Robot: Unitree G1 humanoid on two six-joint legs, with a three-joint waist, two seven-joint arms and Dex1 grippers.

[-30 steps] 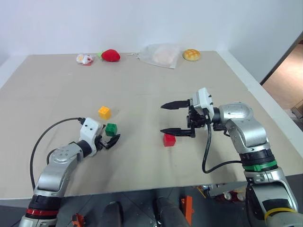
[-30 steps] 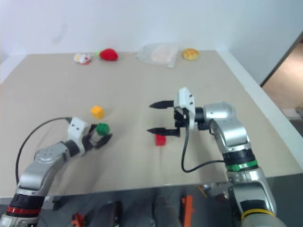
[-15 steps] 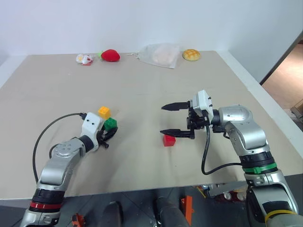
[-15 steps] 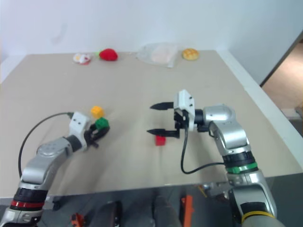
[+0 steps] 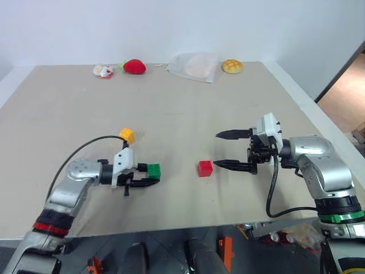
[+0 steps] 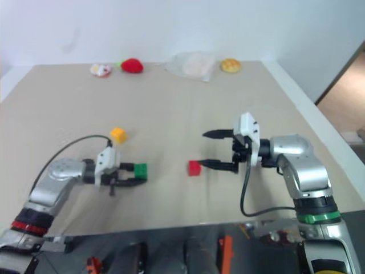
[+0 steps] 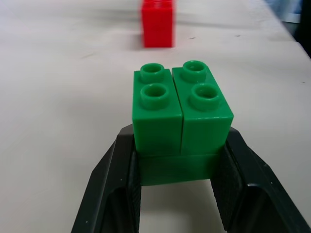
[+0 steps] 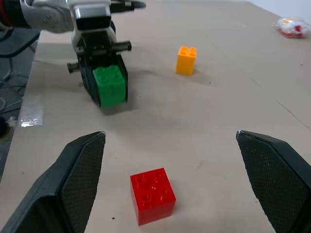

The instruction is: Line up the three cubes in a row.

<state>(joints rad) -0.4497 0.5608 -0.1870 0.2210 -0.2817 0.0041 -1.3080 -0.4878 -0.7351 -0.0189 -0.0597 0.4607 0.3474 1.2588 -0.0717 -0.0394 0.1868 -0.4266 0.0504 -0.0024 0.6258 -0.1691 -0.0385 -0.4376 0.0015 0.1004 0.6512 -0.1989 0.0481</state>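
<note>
My left gripper (image 5: 149,174) is shut on the green cube (image 5: 153,169), holding it just above the table (image 5: 182,108) left of centre. Its black fingers (image 7: 121,179) clamp the cube's lower sides, as the left wrist view shows (image 7: 179,124). The red cube (image 5: 205,168) rests on the table to the right of it, seen beyond the green one (image 7: 157,23). The yellow cube (image 5: 127,135) stands farther back on the left. My right gripper (image 5: 230,149) hangs open, pointing left, just right of the red cube (image 8: 152,195) with nothing between its fingers.
Along the far edge lie a red plush strawberry (image 5: 134,66), a small white and red item (image 5: 102,71), a clear plastic bag (image 5: 194,67) and a tan bun (image 5: 231,66). A black cable (image 5: 85,151) loops from my left wrist.
My left gripper closed on the green cube, turned to point right and carried it right toward the red cube. My right gripper drew back to the right, staying open.
</note>
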